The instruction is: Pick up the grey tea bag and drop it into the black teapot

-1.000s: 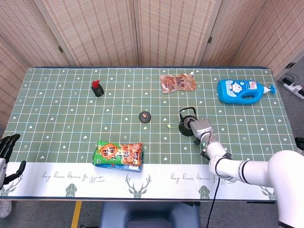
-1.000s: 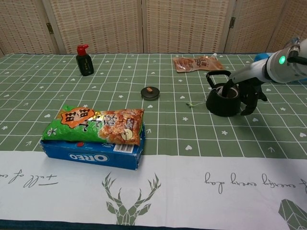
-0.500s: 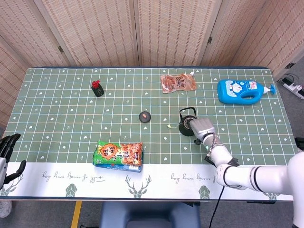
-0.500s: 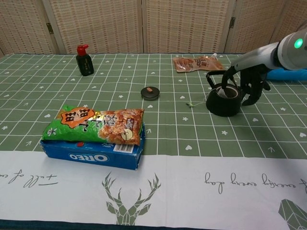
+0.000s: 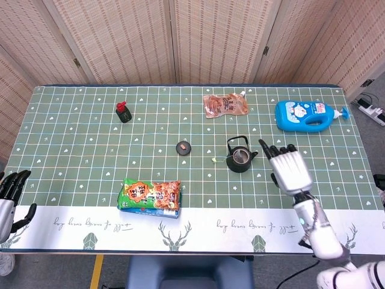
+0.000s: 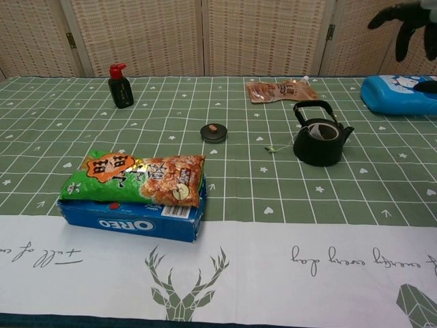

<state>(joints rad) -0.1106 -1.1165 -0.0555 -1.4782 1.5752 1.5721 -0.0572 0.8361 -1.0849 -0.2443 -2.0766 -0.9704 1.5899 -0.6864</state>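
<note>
Teapot (image 5: 239,159), black, stands lidless on the green grid cloth right of the table's middle, handle upright, spout toward the robot's right. Something pale shows inside its open mouth in the chest view (image 6: 322,132), likely the tea bag, though it is too small to be sure. A thin string runs from the pot's left side to a small yellowish tag (image 5: 214,160) lying on the cloth just beside it.

The right hand (image 5: 289,168) is raised above the table, to the right of the teapot and apart from it. Its fingers are spread and extended, and it holds nothing. In the chest view only dark fingertips (image 6: 398,15) show at the upper right corner, well above the table.

The left hand (image 5: 10,191) sits at the table's near left edge, fingers apart and lightly bent, nothing in it, far from the teapot.

A round dark lid (image 5: 183,147) with a brown knob lies flat to the left of the teapot, well apart from it. A snack bag (image 6: 133,178) lies on top of a blue Oreo box (image 6: 130,219) near the front edge. A small dark bottle (image 5: 123,112) with a red cap stands upright at the far left. A brown pouch (image 5: 225,105) lies flat behind the teapot, and a blue jug (image 5: 308,115) lies on its side at the far right.
</note>
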